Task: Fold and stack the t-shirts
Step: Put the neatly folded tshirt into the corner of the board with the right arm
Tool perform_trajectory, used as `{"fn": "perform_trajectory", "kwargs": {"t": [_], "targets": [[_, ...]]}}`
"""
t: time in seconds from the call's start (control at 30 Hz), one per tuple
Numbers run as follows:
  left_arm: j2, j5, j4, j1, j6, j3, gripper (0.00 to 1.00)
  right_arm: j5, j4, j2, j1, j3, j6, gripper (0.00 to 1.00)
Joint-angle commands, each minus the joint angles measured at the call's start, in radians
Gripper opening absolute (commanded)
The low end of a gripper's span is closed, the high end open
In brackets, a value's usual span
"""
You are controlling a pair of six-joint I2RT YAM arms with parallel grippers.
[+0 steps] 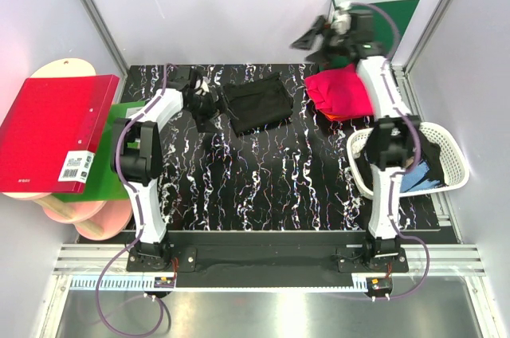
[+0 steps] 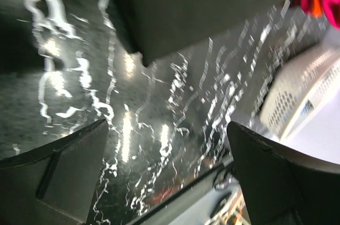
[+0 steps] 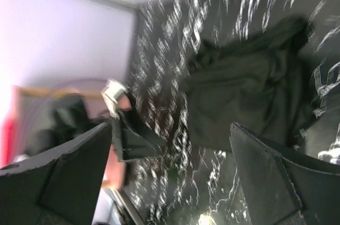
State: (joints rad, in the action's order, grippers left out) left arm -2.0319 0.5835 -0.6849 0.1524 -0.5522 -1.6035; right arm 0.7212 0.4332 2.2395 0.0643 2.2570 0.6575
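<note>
From above, a folded black t-shirt (image 1: 256,103) lies at the far middle of the marbled table (image 1: 263,186), with the left gripper (image 1: 203,103) just left of it. A crimson-pink t-shirt (image 1: 341,91) sits to its right, and the right gripper (image 1: 315,39) hangs beyond that. A white basket (image 1: 454,151) stands at the right edge.

On the left wrist camera, the fingers (image 2: 58,172) are spread wide with nothing between them, and the black shirt is ahead.

On the right wrist camera, the fingers (image 3: 276,177) are likewise apart and empty, above the black shirt.
</note>
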Motion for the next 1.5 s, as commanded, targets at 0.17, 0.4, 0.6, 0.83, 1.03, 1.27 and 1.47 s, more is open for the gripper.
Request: {"fn": "perform_trajectory", "kwargs": {"t": [0.17, 0.4, 0.6, 0.83, 1.03, 1.27, 1.47], "targets": [[-0.085, -0.175, 0.045, 0.006, -0.159, -0.153, 0.99, -0.366, 0.558, 0.238, 0.157, 0.205, -0.256, 0.99], [-0.165, -0.214, 0.038, 0.021, -0.181, -0.228, 0.99, -0.45, 0.593, 0.284, 0.166, 0.199, -0.283, 0.98], [-0.235, -0.218, 0.005, 0.041, -0.161, -0.282, 0.99, -0.434, 0.592, 0.344, 0.178, 0.246, -0.276, 0.97], [-0.234, -0.202, 0.002, 0.042, -0.157, -0.286, 0.99, -0.35, 0.544, 0.408, 0.19, 0.273, -0.228, 0.96], [-0.182, -0.203, -0.011, 0.024, -0.127, -0.274, 0.99, -0.348, 0.492, 0.443, 0.198, 0.282, -0.208, 0.96], [-0.156, -0.185, -0.028, -0.001, -0.111, -0.268, 0.99, -0.261, 0.435, 0.494, 0.198, 0.332, -0.121, 0.95], [-0.163, -0.16, -0.041, -0.007, -0.089, -0.268, 0.99, -0.256, 0.392, 0.54, 0.201, 0.375, -0.07, 0.93]]}}
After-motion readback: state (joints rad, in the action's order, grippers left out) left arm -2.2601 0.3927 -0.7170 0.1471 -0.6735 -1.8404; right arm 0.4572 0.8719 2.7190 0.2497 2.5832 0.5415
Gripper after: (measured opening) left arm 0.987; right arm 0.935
